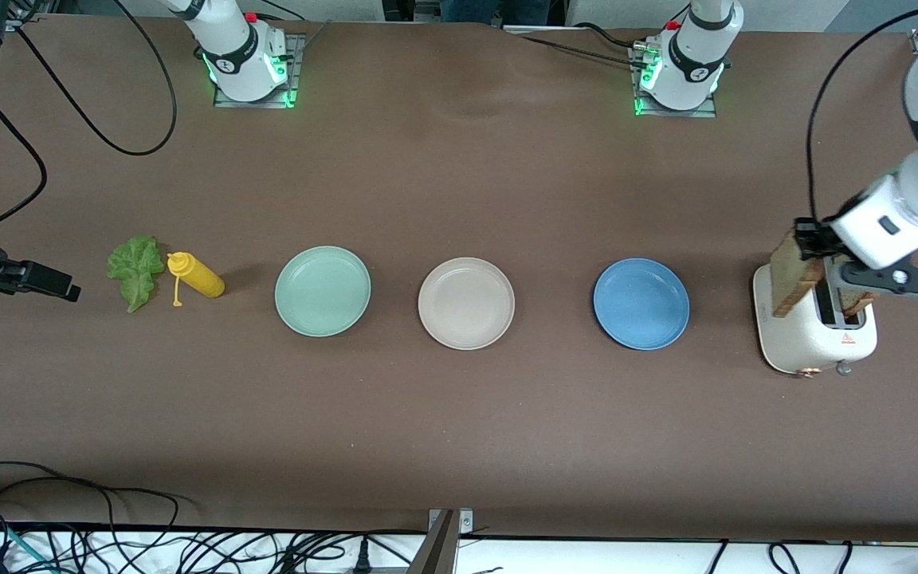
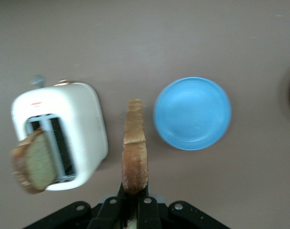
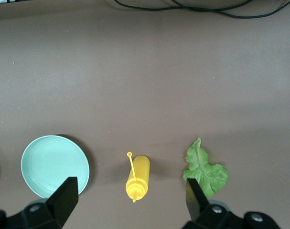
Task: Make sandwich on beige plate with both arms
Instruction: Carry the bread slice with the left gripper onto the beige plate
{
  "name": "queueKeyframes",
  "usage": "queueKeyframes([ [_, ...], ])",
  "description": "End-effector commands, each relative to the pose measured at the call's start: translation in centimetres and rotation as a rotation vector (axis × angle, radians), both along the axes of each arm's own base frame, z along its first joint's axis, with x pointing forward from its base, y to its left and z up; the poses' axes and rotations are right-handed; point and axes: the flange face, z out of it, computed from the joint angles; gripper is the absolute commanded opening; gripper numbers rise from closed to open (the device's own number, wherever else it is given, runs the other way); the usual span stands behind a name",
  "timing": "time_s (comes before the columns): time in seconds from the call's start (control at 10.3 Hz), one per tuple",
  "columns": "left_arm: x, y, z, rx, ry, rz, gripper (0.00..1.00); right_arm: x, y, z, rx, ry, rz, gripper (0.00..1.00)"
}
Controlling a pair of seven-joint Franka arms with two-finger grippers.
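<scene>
So far the beige plate (image 1: 466,303) lies bare at the middle of the desk (image 1: 459,446), between the mint-green plate (image 1: 322,290) and the blue plate (image 1: 641,303). The left gripper (image 1: 806,247) is clamped tight on one bread slice (image 2: 134,148), held edge-up just over the white toaster (image 1: 814,335); a second slice (image 2: 34,162) leans out of the toaster's slot. The pinch sits on the slice's end only, so it may swing, tear or slip free on the carry to the beige plate, and it could be dropped onto the blue plate, which lies on the way. It might also snag the toaster and tip it.

The right gripper (image 3: 130,195) hovers with its fingers spread wide and empty near the lettuce leaf (image 1: 134,269). The yellow squeeze bottle (image 1: 198,276) lies near the leaf's edge, so a careless reach could knock it rolling.

The desk is covered in plain brown matte material. Black cables trail across its corners and bundle along the edge nearest the front camera.
</scene>
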Motion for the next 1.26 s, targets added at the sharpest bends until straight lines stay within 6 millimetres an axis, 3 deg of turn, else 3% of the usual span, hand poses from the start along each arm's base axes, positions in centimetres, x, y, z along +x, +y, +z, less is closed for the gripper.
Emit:
queueKeyframes([
  [0.0,-0.2,-5.2,-1.0,-0.109,0.051,-0.042,0.00,0.0,0.0,-0.3,0.004,0.004,-0.005,1.00],
  [0.19,0.0,-10.1,-4.6,-0.248,0.141,-0.083,0.00,0.0,-0.2,-0.3,0.008,0.003,-0.009,1.00],
  [0.49,1.8,-16.7,-9.3,-0.473,0.269,-0.061,0.00,0.0,-0.2,-0.4,0.008,0.004,-0.003,1.00],
  [0.68,4.5,-18.4,-13.8,-0.704,0.357,0.012,0.00,0.0,-0.3,-0.4,0.007,0.004,-0.004,1.00],
  [0.87,5.1,-21.7,-19.7,-0.901,0.472,0.103,0.00,0.0,-0.3,-0.4,0.007,0.004,-0.006,1.00],
  [0.97,5.4,-22.7,-22.4,-0.952,0.448,0.088,0.00,0.0,-0.4,-0.4,0.003,0.003,-0.004,1.00],
  [1.16,5.8,-23.2,-28.6,-1.121,0.423,0.052,0.00,0.0,-0.4,-0.4,0.003,0.005,-0.005,1.00],
])
